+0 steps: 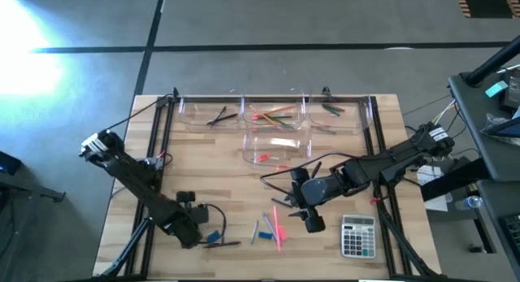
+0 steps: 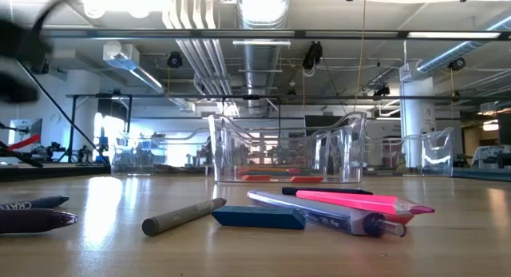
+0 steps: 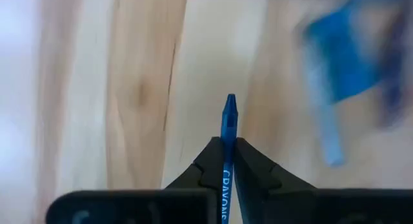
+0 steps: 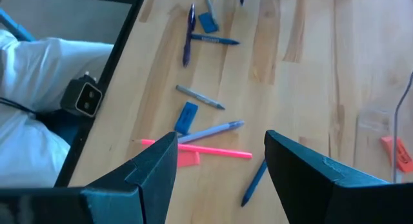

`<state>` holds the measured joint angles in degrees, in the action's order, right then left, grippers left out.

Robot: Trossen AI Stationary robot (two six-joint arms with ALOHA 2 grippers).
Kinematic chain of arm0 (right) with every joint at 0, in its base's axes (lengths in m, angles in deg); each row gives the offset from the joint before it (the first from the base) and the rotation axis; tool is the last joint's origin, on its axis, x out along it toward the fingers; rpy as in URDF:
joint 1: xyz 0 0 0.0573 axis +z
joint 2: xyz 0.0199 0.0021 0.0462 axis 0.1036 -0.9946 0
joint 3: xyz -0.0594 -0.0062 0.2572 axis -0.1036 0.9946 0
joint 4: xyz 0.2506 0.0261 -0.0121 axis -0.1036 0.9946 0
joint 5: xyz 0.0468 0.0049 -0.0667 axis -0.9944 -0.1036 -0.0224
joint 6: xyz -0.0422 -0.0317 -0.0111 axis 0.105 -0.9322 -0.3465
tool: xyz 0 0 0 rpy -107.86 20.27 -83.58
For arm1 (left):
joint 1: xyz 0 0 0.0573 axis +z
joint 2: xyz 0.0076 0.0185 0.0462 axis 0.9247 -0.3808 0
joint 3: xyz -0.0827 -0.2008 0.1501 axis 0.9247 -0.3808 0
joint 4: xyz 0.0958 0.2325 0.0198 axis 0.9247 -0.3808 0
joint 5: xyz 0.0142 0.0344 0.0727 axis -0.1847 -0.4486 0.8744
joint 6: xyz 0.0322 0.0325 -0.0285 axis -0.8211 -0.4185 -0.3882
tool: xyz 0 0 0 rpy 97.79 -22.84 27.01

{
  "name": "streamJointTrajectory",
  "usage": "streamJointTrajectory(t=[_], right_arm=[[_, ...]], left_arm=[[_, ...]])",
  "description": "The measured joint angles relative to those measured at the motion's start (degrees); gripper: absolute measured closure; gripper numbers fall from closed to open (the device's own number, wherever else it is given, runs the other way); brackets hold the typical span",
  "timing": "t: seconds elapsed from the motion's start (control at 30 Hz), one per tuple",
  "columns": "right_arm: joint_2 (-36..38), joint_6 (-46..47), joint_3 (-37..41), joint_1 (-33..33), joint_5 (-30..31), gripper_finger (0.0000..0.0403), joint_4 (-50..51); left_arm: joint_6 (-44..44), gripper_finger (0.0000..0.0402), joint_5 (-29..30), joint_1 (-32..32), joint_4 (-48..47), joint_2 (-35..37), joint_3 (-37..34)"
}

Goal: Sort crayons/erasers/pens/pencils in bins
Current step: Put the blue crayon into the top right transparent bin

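left wrist view: we see the left gripper [image 3: 228, 161] with jaws pinching a blue crayon [image 3: 228, 117], tip pointing out past the fingertips, above the wooden table [image 3: 142, 88].
left arm: near the table's front-left, gripper [image 1: 197, 225] just beside a blue eraser [image 1: 214, 236] and a dark pen [image 1: 223, 245].
right gripper [image 4: 219, 166]: jaws spread wide, holding nothing, hovering over the loose items mid-table.
loose items: pink pencil [image 4: 206, 148], lilac pen [image 4: 213, 130], blue eraser block [image 4: 186, 117], grey crayon [image 4: 200, 97], all lying flat.
bins [image 1: 276, 111]: along the far edge, with one bin [image 1: 276, 145] nearer centre; sticks lie in them, we can't tell the kinds.
calculator [image 1: 357, 236]: front-right, near the right arm.
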<state>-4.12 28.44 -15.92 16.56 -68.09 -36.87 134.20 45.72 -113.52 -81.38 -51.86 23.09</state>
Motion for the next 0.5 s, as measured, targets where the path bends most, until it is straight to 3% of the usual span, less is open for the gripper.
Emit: streamJointTrajectory(t=[0.2,0.5], right_arm=[[0.0,-0.3,0.5,0.0,0.2,0.0184,-0.1],[0.0,-1.7,1.4,0.0,6.2,0.0184,-2.3]], left_arm=[[-0.1,0.0399,6.6,0.0,-2.3,7.2,0.1],[-2.3,0.0401,21.1,-0.1,-1.6,13.4,0.2]])
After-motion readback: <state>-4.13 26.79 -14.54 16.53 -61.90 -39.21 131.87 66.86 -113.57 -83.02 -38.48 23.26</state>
